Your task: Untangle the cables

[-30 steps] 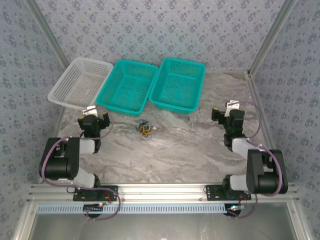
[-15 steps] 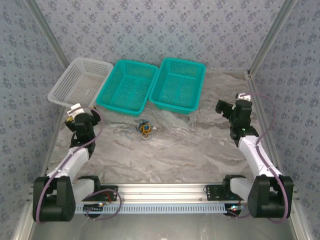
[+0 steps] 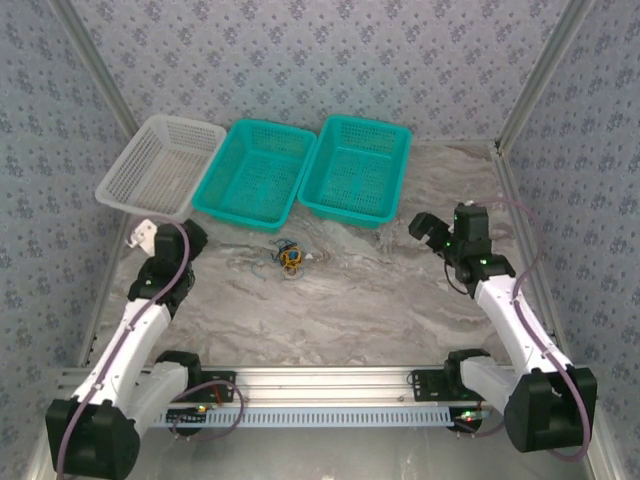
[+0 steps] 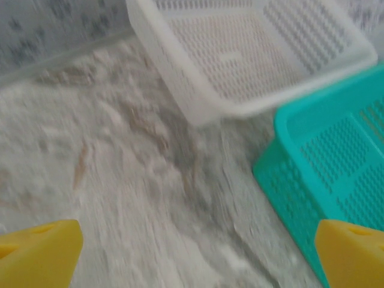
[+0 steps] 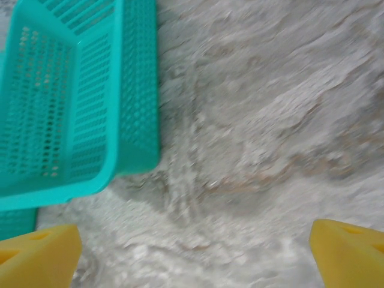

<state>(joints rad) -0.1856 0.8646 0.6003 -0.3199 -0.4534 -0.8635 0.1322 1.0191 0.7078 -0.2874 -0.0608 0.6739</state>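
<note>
The cables (image 3: 287,256) lie as a small knot of black, orange-yellow and blue wires on the marble table (image 3: 360,300), just in front of the middle teal basket (image 3: 256,170). My left gripper (image 3: 190,238) hovers to the left of the knot, apart from it, its yellow fingertips (image 4: 36,252) spread wide over bare table, so it is open. To the right of the knot, farther off, my right gripper (image 3: 425,228) is also open, with nothing between its yellow fingertips (image 5: 351,252).
Three baskets stand in a row at the back: a white basket (image 3: 160,165), the middle teal one and a right teal basket (image 3: 357,165). The white basket (image 4: 258,54) and a teal basket (image 4: 336,162) lie ahead of the left gripper. A teal basket (image 5: 78,102) is near the right one.
Both arms have unfolded from their tucked poses. The left gripper swung out left, then turned back toward the table. The right gripper rose toward the back right, then came left toward the centre.
</note>
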